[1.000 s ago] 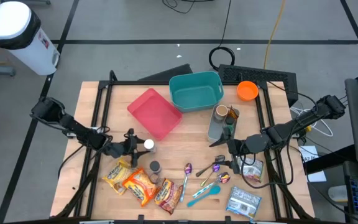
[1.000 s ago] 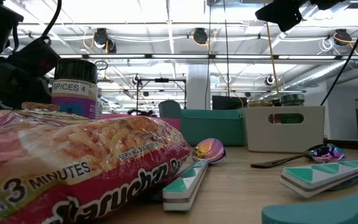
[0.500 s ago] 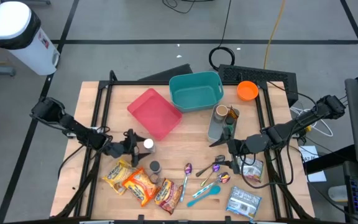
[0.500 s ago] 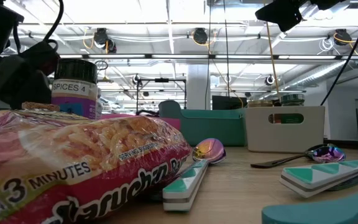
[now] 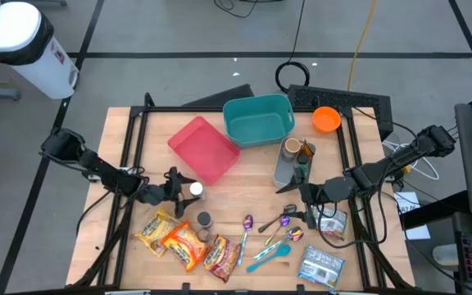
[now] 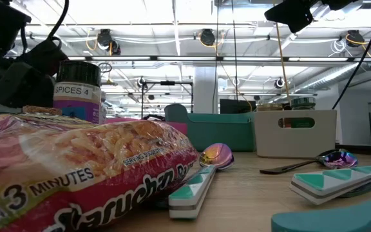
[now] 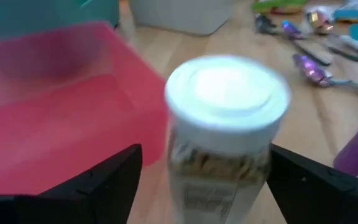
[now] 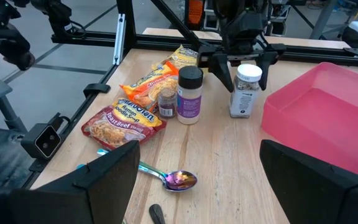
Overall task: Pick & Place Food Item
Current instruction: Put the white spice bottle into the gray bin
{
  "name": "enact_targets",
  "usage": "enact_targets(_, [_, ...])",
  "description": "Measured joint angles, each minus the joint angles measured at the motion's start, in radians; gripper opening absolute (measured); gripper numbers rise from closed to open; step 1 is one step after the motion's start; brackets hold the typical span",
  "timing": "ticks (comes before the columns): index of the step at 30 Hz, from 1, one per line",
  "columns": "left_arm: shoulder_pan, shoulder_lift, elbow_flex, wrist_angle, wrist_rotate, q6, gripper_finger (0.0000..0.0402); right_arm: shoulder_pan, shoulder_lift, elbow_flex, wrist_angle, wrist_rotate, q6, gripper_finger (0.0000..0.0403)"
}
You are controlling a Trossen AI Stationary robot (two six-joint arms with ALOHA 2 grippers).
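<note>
A clear jar with a white lid point(image 7: 225, 118) stands upright on the wooden table beside the red tray point(image 5: 205, 147). My left gripper point(image 5: 180, 193) is open just left of the jar point(image 5: 195, 190), one finger on either side with gaps showing, touching nothing. Ramen packs point(image 5: 185, 244) lie flat at the near left, with a dark-lidded spice jar point(image 5: 205, 220) next to them. My right gripper point(image 5: 306, 197) waits open above the table's right half, holding nothing.
A teal bin point(image 5: 258, 120) and an orange bowl point(image 5: 326, 120) sit at the far side, with a white caddy point(image 5: 289, 160) in front of them. Spoons point(image 5: 277, 233) and foil packets point(image 5: 322, 266) lie at the near right. A black frame point(image 5: 129, 164) borders the table.
In the low view my left gripper's dark finger has shifted as the jaws spread wider beside the white-lidded jar. The jar stands where it was.
</note>
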Motion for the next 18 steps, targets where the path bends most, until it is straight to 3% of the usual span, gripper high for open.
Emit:
enact_targets(7, [0.037,0.000,0.030,0.025,0.104,0.077,0.0309,0.000,0.000,0.000,0.000,0.000,0.000,0.0322])
enact_targets(18, [0.038,0.047,0.037,0.016,0.153,0.080,0.0269,0.000,0.000,0.000,0.000,0.000,0.000,0.0322])
